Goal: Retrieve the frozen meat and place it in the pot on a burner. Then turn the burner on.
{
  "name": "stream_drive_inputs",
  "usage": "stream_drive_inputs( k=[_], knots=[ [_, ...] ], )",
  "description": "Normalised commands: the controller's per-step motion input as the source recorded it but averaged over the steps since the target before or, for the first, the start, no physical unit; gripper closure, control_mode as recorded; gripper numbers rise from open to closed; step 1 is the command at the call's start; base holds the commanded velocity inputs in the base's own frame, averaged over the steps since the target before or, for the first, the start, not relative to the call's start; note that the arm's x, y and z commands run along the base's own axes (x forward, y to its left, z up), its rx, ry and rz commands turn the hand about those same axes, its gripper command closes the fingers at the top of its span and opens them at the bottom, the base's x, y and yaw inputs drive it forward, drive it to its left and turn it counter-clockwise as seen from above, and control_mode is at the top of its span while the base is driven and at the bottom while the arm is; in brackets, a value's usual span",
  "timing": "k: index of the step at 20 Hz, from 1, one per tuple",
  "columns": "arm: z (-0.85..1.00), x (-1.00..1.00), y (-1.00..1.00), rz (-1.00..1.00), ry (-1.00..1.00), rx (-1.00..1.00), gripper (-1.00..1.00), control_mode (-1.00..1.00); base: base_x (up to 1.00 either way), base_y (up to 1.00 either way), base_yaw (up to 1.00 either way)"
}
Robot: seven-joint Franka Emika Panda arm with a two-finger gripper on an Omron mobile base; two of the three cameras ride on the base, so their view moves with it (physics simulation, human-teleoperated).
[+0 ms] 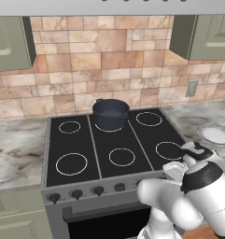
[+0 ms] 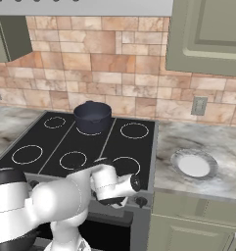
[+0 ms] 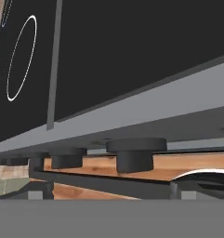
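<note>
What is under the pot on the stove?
The pot sits at the back middle of the black cooktop. A thin white burner ring peeks out at its front; the rest of the ring is covered.

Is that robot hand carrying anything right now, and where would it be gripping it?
Nothing is held. The gripper hangs with open jaws at the stove's front edge, near the knobs. The pot sits untouched on a back burner.

The arm (image 1: pixel 179 200) is glossy white with rounded, bulbous links, joined by dark black bands; its wrist (image 2: pixel 114 184) ends in a small black cap.
</note>
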Motion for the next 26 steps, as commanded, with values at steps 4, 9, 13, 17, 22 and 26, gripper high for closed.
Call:
stream_drive_inputs(
  k=[4, 9, 13, 17, 22, 26],
  knots=[
    [-0.01, -0.01, 0.35, 0.00, -0.04, 0.00, -1.00, -1.00, 0.00, 0.00, 0.00],
    [0.00, 0.00, 0.42, 0.02, -0.15, 0.01, -1.00, -1.00, 0.00, 0.00, 0.00],
    [-0.08, 0.00, 0.36, 0.00, -0.14, 0.00, -1.00, -1.00, 0.00, 0.00, 0.00],
    [-0.10, 0.00, 0.44, 0.00, 0.00, 0.00, -1.00, -1.00, 0.00, 0.00, 0.00],
    [0.00, 0.00, 0.51, 0.05, -0.01, 0.02, -1.00, -1.00, 0.00, 0.00, 0.00],
    [-0.02, 0.00, 0.64, 0.11, 0.00, 0.04, -1.00, -1.00, 0.00, 0.00, 0.00]
  ],
)
